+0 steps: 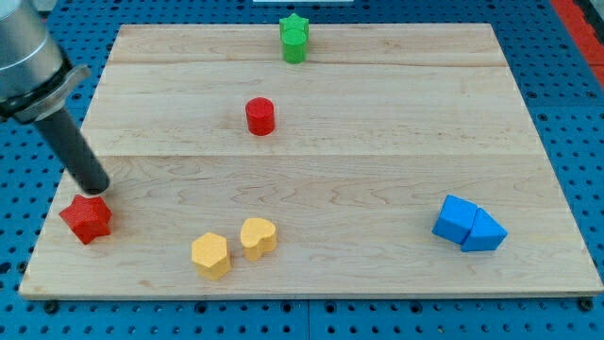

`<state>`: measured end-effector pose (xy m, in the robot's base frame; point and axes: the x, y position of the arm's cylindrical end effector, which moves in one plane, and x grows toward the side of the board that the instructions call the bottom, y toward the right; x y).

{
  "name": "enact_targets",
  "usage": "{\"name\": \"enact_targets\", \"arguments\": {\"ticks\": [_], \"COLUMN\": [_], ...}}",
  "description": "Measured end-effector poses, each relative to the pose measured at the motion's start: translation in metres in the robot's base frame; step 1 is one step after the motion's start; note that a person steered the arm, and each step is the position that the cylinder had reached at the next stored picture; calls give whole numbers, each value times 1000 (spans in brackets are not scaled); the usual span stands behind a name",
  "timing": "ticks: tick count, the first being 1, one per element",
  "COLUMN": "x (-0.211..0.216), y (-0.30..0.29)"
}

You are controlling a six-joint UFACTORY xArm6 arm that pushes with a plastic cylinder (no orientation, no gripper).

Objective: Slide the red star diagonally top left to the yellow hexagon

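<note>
The red star [87, 218] lies near the board's left edge, low in the view. The yellow hexagon [210, 254] lies to its right and a little lower, near the bottom edge. My tip [96, 188] stands just above the red star's upper right side, very close to it or touching; I cannot tell which. The dark rod slants up to the view's top left.
A yellow heart-shaped block [259, 236] sits next to the hexagon on its right. A red cylinder [260, 116] stands mid-board, a green star [294, 38] at the top edge. Two blue blocks [468, 225] touch each other at lower right. The wooden board [377, 161] lies on a blue perforated table.
</note>
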<state>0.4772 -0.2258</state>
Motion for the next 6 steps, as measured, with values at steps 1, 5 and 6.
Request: {"name": "enact_targets", "arguments": {"ticks": [1,5,6], "x": [-3,-68,-39], "y": [115,59,8]}}
